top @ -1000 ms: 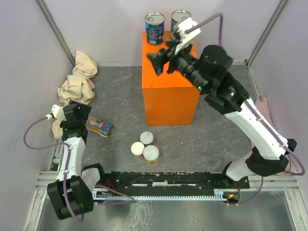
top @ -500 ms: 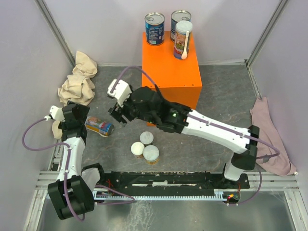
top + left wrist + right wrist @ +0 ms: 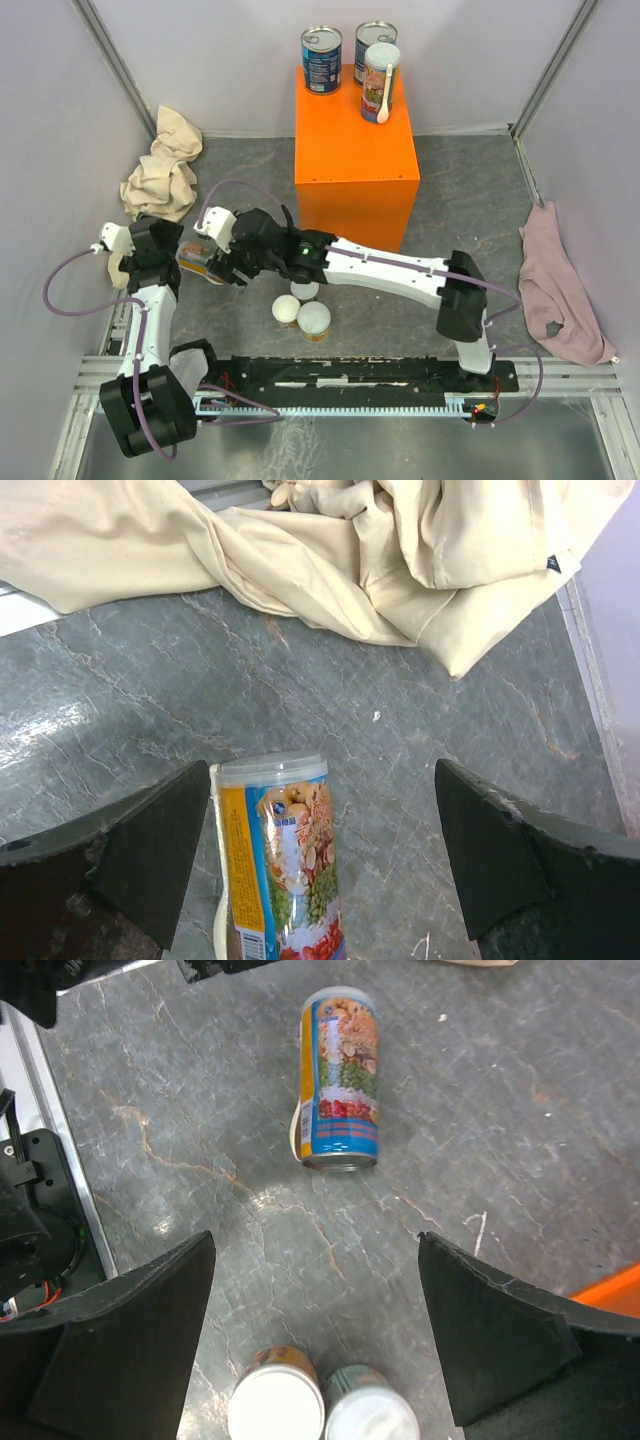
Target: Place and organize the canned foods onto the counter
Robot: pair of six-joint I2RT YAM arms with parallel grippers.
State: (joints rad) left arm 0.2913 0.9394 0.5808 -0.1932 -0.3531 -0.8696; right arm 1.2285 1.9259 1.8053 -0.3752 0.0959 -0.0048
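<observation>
The right gripper [image 3: 315,1245] has its fingers [image 3: 140,1350] spread wide with nothing but bare grey floor between them. Just ahead of the tips, roughly centred on the gap, lies the tipped-over can [image 3: 340,1080], its long axis pointing away from the fingers and its bottom end nearest them. From the other side, the left gripper [image 3: 322,780] also stands with its fingers apart and holding nothing. The same can sits partly inside that gap, pale lid end forward, toward the beige cloth [image 3: 400,550] beyond. This can is probably rigid and fairly light, with a smooth printed label that could slide under the pads. Lying on its side it will likely roll if one finger nudges it before the other, and a white strip along its flank, perhaps a spoon, may catch. The safest hold looks to be across the middle of the round body, the fingers closing evenly on opposite walls and staying off the lid, which might pop. Back behind the right fingertips two upright cans [image 3: 275,1400] stand touching each other, easier to take from above around their sides. Far beyond, the orange counter [image 3: 355,130] already carries three cans along its back edge: two blue tins [image 3: 321,58] and one colourful can [image 3: 380,75].
</observation>
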